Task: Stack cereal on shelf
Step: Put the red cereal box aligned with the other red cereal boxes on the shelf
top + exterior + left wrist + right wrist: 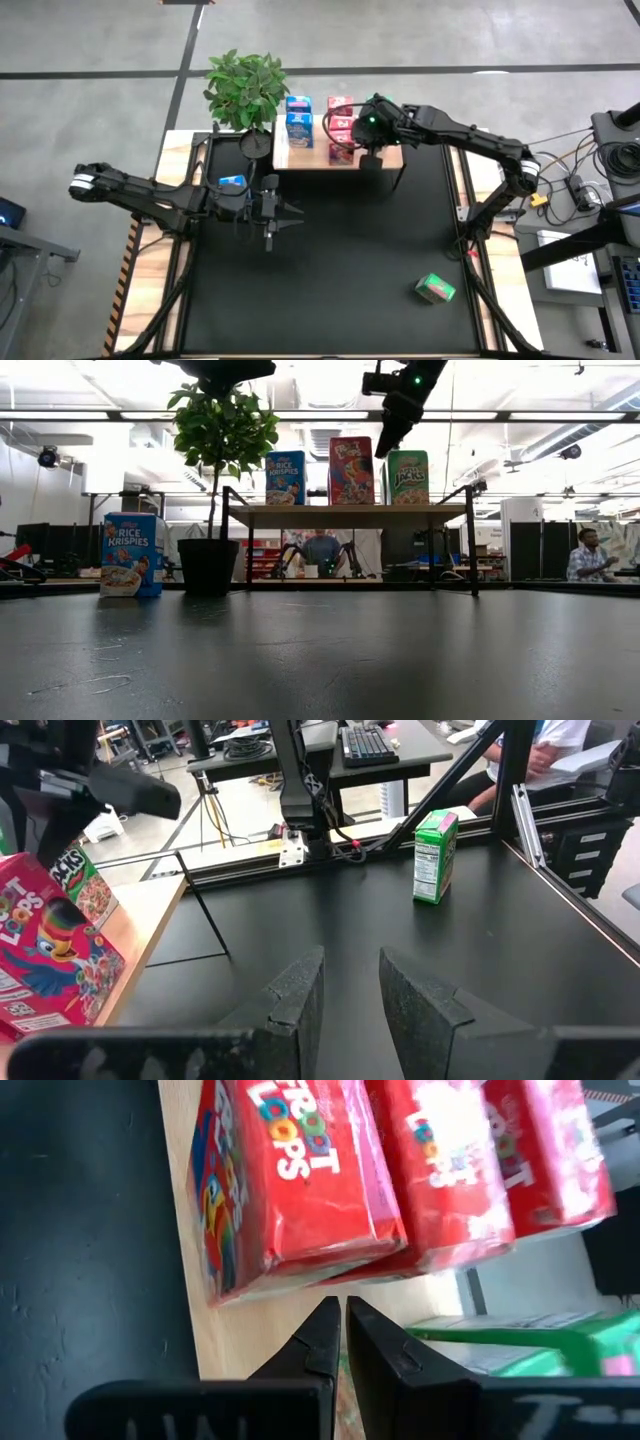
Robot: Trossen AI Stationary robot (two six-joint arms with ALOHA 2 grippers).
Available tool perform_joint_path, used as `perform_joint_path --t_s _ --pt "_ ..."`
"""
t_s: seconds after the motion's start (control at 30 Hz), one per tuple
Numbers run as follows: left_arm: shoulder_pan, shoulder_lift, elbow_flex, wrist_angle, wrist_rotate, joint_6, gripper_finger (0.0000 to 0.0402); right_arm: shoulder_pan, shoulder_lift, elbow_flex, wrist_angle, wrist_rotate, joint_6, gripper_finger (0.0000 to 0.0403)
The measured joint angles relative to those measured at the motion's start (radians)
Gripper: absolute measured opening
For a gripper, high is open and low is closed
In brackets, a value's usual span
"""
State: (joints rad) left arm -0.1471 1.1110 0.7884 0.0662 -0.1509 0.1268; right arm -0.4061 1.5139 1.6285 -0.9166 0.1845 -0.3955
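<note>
**Operator:** Report the position of the low light-wood shelf (318,155) with thin dark legs and its load.

**Inspector:** The shelf stands at the far edge of the black tabletop mat (330,260), just right of the potted green plant (245,88). From above, blue printed cartons (299,122) occupy its left part and red-pink printed cartons (340,118) its middle. The low view shows one blue (285,477), one red-pink (351,470) and one green carton (407,477) upright along the front; any cartons behind them are hidden there. The right arm covers the shelf's right end in the high view, so the green cartons cannot be counted.

**Operator:** State of the right gripper (362,140)?

**Inspector:** It hangs over the shelf's right part. In the right wrist view its fingers (318,1342) are nearly together with nothing between them, above bare wood, the red-pink cartons (400,1170) just beyond and a green carton (540,1342) beside them, cut off at the frame edge.

**Operator:** And the left gripper (292,213)?

**Inspector:** It sits above the mat, near the shelf's left front. The left wrist view shows its fingers (295,1000) a narrow gap apart and empty.

**Operator:** Cartons off the shelf?

**Inspector:** A single green carton (435,289) lies on the mat at the near right, well apart from both grippers; the left wrist view shows it upright (435,856). A single blue carton (131,554) stands left of the plant, partly hidden by the left arm from above (232,182).
</note>
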Motion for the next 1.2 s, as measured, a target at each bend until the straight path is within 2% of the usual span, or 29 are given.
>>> perform_joint_path --t_s 0.17,0.37,0.7,1.2 --pt "0.000 0.000 0.000 0.000 0.000 0.000 0.0084 0.000 -0.001 0.071 -0.037 0.003 -0.021 0.0013" --pt "0.000 0.000 0.000 -0.001 0.000 -0.004 0.0084 -0.010 -0.004 0.150 -0.033 0.059 -0.093 0.0013" --pt "0.000 0.000 0.000 -0.001 0.000 -0.004 0.0084 -0.068 0.046 0.136 -0.014 0.049 -0.117 0.0013" --pt "0.000 0.000 0.000 -0.005 0.000 -0.004 0.0084 -0.068 0.085 0.137 -0.013 0.048 -0.122 0.0013"
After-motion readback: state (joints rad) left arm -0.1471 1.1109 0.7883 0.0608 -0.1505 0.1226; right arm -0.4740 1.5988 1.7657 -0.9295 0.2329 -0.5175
